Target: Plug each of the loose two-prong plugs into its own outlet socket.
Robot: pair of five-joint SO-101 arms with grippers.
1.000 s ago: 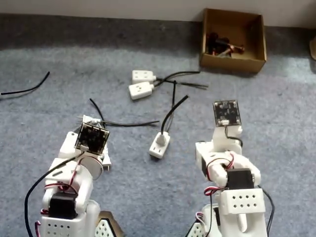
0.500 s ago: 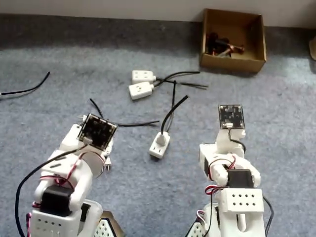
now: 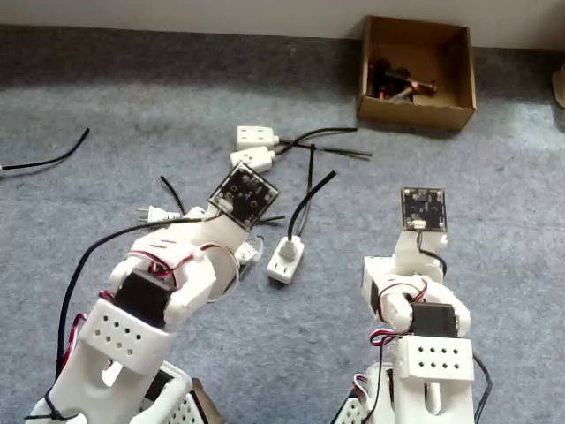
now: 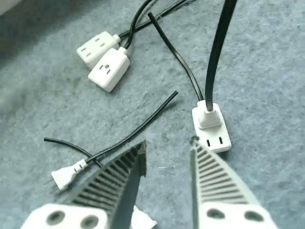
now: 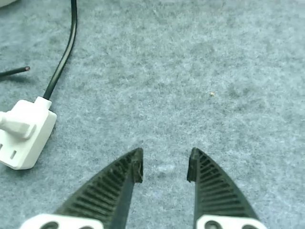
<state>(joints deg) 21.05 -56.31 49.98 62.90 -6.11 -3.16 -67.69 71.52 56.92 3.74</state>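
A loose white two-prong plug [image 3: 157,214] on a black wire lies on the grey carpet, left of my left arm [image 3: 177,283]. It also appears beside my left gripper [image 4: 167,145], as the plug [image 4: 64,176]. That gripper is open and empty, hovering over carpet near a white outlet block [image 4: 213,131] that has a plug seated in it. This outlet block [image 3: 285,260] lies at the centre. Two more white outlets [image 3: 256,135] [image 3: 253,159] lie farther back. My right gripper [image 5: 165,164] is open and empty above bare carpet, with the centre outlet block [image 5: 21,133] off to one side.
A cardboard box [image 3: 415,106] with small parts stands at the back right. A stray black wire [image 3: 44,161] lies at the far left. Black cords [image 3: 309,177] cross between the outlets. Open carpet stretches to the right of my right arm [image 3: 419,300].
My left arm has swung from above the loose plug toward the centre, uncovering the plug. My right arm has shifted slightly to the right.
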